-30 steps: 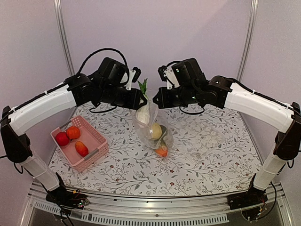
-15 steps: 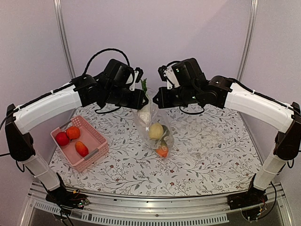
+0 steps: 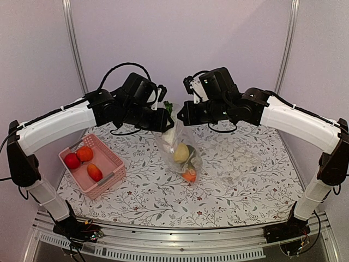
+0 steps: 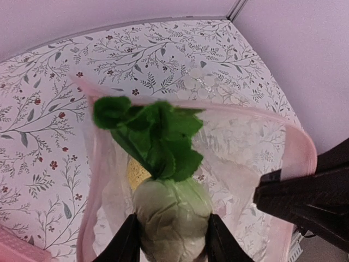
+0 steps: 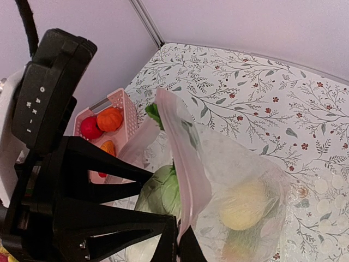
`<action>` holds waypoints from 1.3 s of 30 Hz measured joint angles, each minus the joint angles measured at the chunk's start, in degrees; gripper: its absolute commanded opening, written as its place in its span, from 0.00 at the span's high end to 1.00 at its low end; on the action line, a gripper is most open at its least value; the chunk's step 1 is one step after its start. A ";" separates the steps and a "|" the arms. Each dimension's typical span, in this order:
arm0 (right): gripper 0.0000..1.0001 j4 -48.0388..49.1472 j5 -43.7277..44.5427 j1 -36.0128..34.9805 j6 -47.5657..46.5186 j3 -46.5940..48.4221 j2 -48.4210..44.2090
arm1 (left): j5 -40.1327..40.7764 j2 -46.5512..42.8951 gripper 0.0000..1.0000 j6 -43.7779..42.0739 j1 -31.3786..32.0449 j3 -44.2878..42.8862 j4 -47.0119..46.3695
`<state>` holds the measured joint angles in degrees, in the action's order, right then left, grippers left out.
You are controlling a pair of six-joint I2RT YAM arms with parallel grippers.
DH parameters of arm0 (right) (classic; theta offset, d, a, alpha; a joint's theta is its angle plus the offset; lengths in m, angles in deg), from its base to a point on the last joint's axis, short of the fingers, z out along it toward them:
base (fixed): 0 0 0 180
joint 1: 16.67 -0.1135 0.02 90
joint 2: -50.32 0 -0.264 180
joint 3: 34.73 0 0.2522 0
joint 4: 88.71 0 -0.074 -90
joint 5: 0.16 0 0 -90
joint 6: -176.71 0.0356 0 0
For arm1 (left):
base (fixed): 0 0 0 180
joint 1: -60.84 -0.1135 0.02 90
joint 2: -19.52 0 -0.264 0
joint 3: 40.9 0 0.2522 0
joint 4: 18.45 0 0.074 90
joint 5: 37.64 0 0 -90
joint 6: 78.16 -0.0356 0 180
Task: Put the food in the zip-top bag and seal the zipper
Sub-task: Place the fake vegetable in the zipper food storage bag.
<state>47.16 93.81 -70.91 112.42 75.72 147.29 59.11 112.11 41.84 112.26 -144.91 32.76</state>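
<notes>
Left fingers point(image 4: 126, 245), part open, gripped white leafy-topped toy radish point(image 4: 172, 210) inside mouth of clear crinkly plastic zip-top bag point(image 3: 182, 158). Right fingers point(image 5: 188, 252) pinched shut on bag's zipper rim point(image 4: 305, 147), over floral tabletop point(image 3: 245, 180).

zip-top bag point(image 3: 162, 148) 1 | pink basket point(image 3: 109, 184) 1 | toy foods point(image 3: 84, 153) in basket 3 | radish point(image 4: 172, 218) 1 | yellow fruit point(image 3: 181, 152) 1

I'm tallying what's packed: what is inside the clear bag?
A white radish, gripped by the left gripper, in the zip-top bag's mouth; a yellow fruit, something green and an orange piece lower down. Anything behind them is hidden.
</notes>
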 measured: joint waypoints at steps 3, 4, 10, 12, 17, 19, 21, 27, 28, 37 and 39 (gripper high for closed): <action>1.00 0.00 0.00 0.00 0.00 0.00 0.00 | -0.39 0.00 0.61 0.81 0.15 0.22 0.85; 1.00 0.00 0.00 0.00 0.00 0.00 0.00 | -0.55 0.00 0.60 1.09 0.20 0.22 1.01; 1.00 0.00 0.00 0.00 0.00 0.00 0.00 | -0.98 -0.02 0.47 1.66 0.39 0.22 1.29; 1.00 0.00 0.00 0.00 0.00 0.00 0.00 | -0.98 -0.02 0.42 1.62 0.44 0.20 1.40; 1.00 0.00 0.00 0.00 0.00 0.00 0.00 | -1.01 -0.26 0.38 1.29 0.50 0.20 1.49; 1.00 0.00 0.00 0.00 0.00 0.00 0.00 | -0.98 -0.52 0.37 1.27 0.50 0.20 1.49; 1.00 0.02 0.00 0.00 0.00 0.00 0.00 | -0.94 -0.92 0.37 1.16 0.50 0.20 1.49; 1.00 0.02 0.00 0.00 0.00 0.00 0.00 | -1.07 -2.51 0.33 0.11 0.50 0.20 1.36; 1.00 0.02 0.00 0.00 0.00 0.00 0.00 | -1.16 -2.84 0.31 -0.17 0.50 0.20 1.33; 1.00 0.02 0.02 0.00 0.00 0.00 0.00 | -1.77 -11.43 0.13 -6.67 0.55 0.00 0.09; 1.00 0.02 0.02 0.00 0.00 0.00 0.00 | -1.77 -13.66 0.10 -8.13 0.55 -0.87 0.31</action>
<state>47.18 93.83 -70.91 112.42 75.72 147.29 57.33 98.45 33.71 112.81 -145.79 33.07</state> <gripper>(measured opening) 0.005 0.868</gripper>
